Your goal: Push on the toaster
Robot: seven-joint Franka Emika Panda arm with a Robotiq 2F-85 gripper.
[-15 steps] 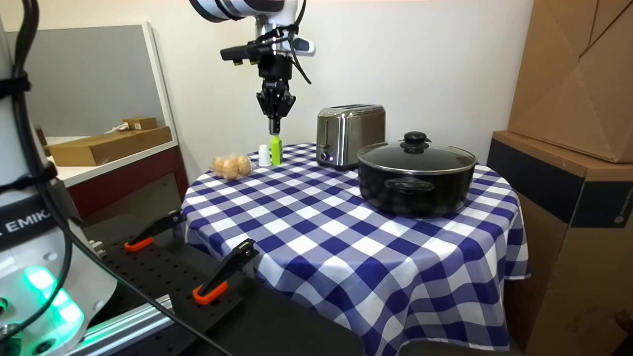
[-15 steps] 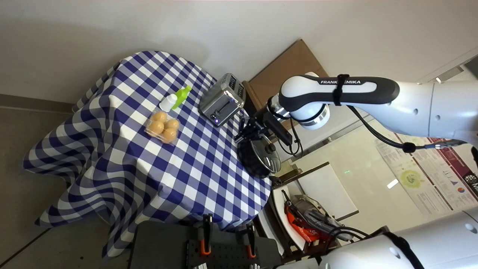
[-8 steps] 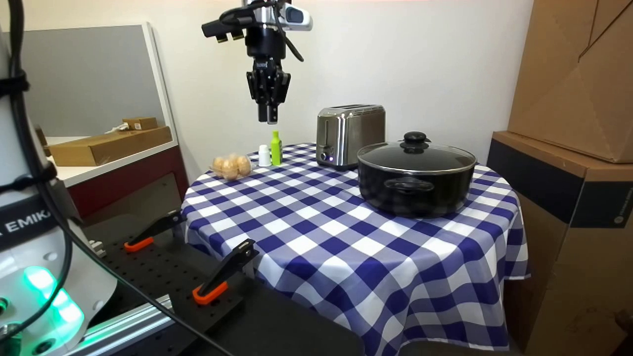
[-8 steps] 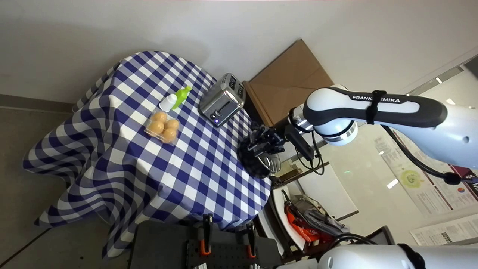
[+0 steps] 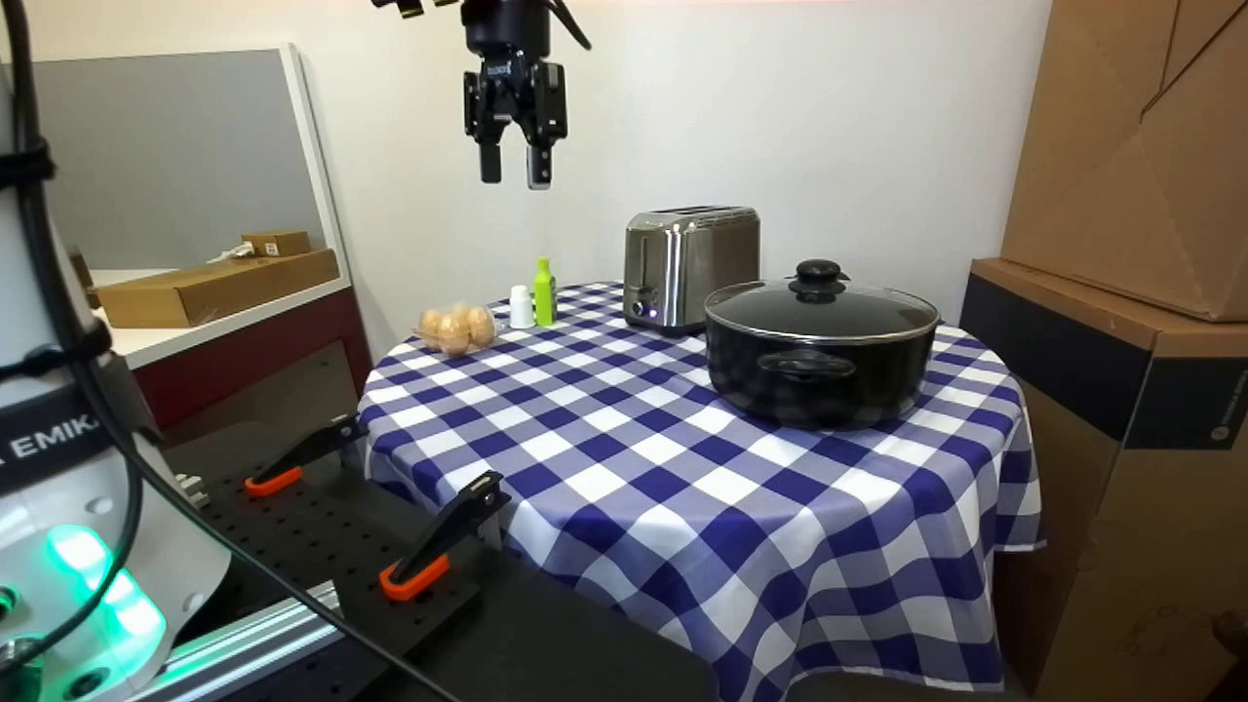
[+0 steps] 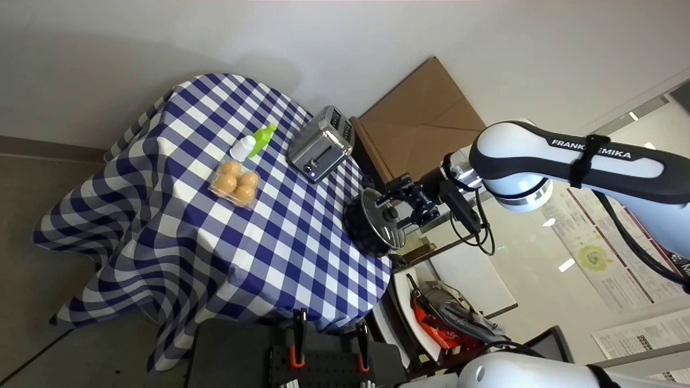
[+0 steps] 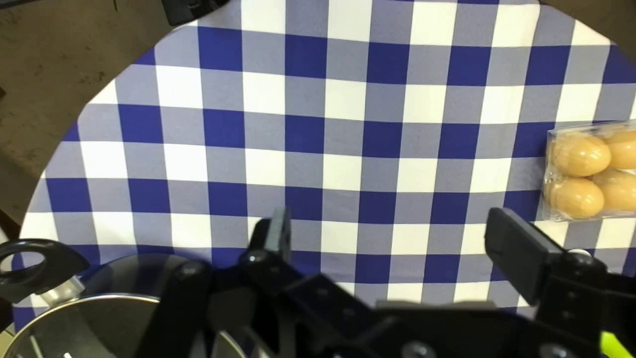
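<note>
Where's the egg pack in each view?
In an exterior view: egg pack, left of centre.
In an exterior view: egg pack, also left of centre.
In the wrist view: egg pack, cut by the right edge.
Shared landmark: black pot, bottom left in the wrist view.

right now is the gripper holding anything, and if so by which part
Nothing is held: the gripper is open, its jaws apart with nothing between them, and it hangs clear of the toaster.
</note>
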